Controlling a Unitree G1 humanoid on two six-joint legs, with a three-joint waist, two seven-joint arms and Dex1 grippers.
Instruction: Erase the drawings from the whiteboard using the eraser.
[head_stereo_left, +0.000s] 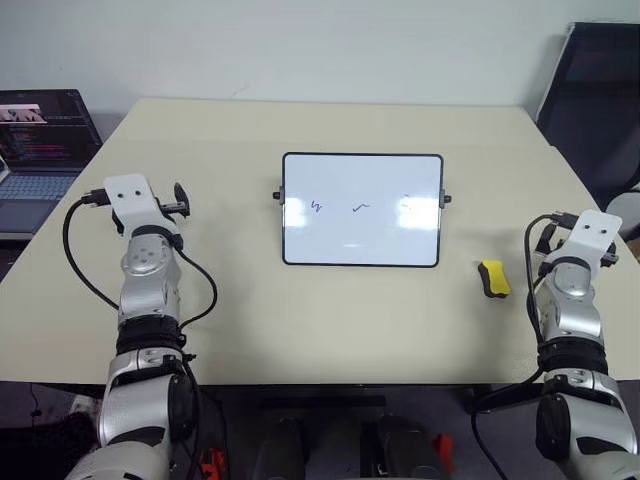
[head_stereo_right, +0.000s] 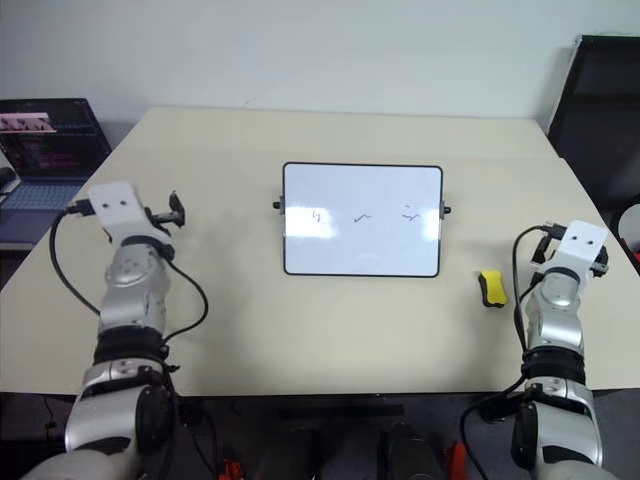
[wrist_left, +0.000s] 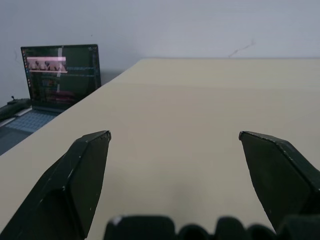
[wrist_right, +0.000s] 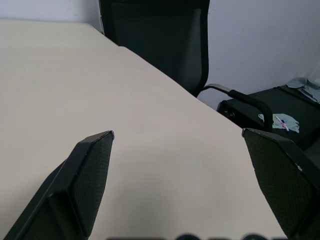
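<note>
1. Your right gripper (wrist_right: 177, 137) hangs at the right edge of the head view, black fingers spread wide, holding nothing.
2. Your left gripper (wrist_left: 175, 135) at centre left is just as wide and empty.
3. Lower right, near that right arm: the small yellow block eraser (head_stereo_left: 493, 278), untouched on the beige table (head_stereo_left: 250, 320).
4. Centre frame, the glossy white black-framed whiteboard (head_stereo_left: 362, 235) shows three thin dark marker drawings (head_stereo_left: 360, 207) — likely propped so you can wipe it.

Beige table (head_stereo_left: 330, 320): whiteboard (head_stereo_left: 362, 235), eraser (head_stereo_left: 493, 278)

Three drawings (head_stereo_left: 360, 207) mark the propped whiteboard (head_stereo_left: 362, 240); yellow eraser (head_stereo_left: 493, 278) lies to its right.
</note>
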